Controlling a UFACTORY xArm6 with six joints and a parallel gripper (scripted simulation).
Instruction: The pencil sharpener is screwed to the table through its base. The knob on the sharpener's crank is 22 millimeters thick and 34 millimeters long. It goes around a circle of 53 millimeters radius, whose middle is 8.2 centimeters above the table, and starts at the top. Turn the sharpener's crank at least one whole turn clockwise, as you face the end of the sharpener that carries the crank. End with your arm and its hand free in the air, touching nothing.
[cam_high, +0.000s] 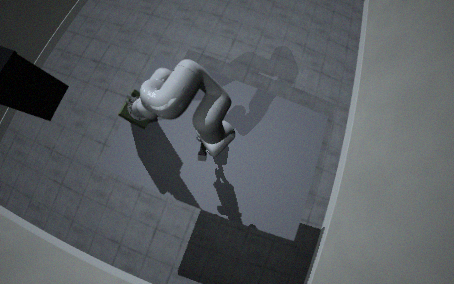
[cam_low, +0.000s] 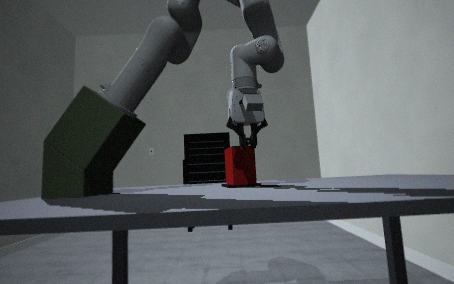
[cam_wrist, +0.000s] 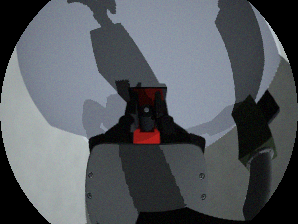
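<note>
The red pencil sharpener (cam_low: 240, 166) stands on the table in the exterior view. My gripper (cam_low: 246, 142) points straight down, its fingertips just above the sharpener's top right, shut on the crank's knob. The knob is dark and small between the fingers and hard to make out there. In the wrist view the two dark fingers close on the dark knob, with the red of the sharpener (cam_wrist: 147, 136) showing below and behind them. From above, the arm covers the sharpener; only the gripper's camera block shows.
The arm's green base block (cam_low: 82, 145) stands at the table's left. A dark slatted box (cam_low: 206, 157) stands behind the sharpener. The table's front edge (cam_low: 225, 212) runs across the view. A wall (cam_low: 390, 90) rises on the right.
</note>
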